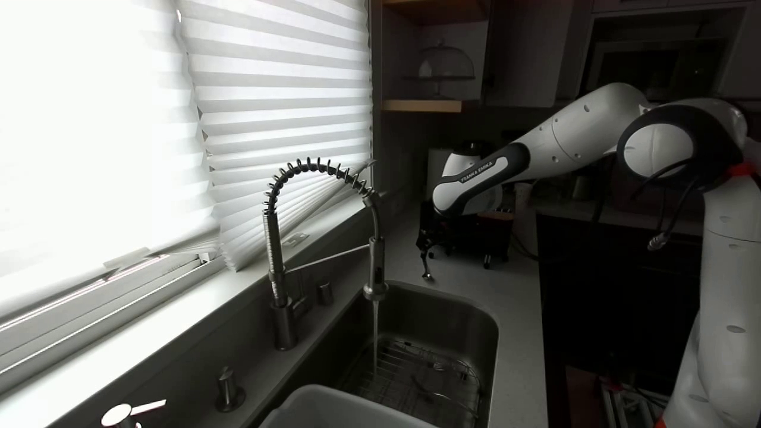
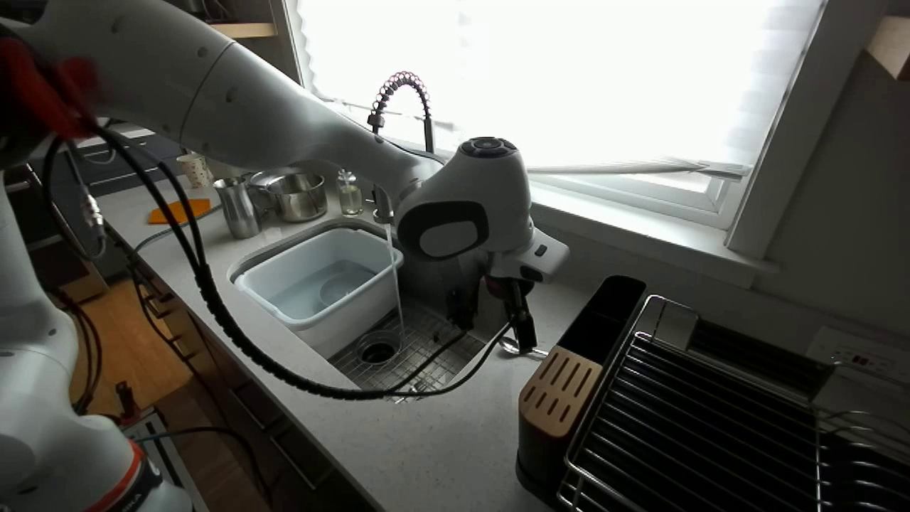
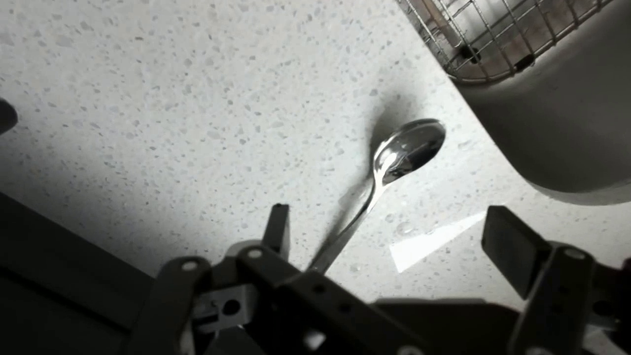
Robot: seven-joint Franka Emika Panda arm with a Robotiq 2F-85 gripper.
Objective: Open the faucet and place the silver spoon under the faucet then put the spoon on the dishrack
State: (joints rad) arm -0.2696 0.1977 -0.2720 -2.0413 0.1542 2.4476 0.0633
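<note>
In the wrist view the tool (image 3: 389, 229) hides the handle end of the spoon (image 3: 409, 150) near an edge of the surface (image 3: 172, 123), while 2 edges of an exterior view crop the dishrack (image 2: 711, 419).

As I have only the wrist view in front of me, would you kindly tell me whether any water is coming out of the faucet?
Observer: Yes, in both exterior views a thin stream of water falls from the faucet into the sink.
Operator: Thank you. Looking from the spoon, where would I find a place to set it to dry?
Observer: In an exterior view, the dish rack stands past the spoon, on the side away from the sink.
</note>
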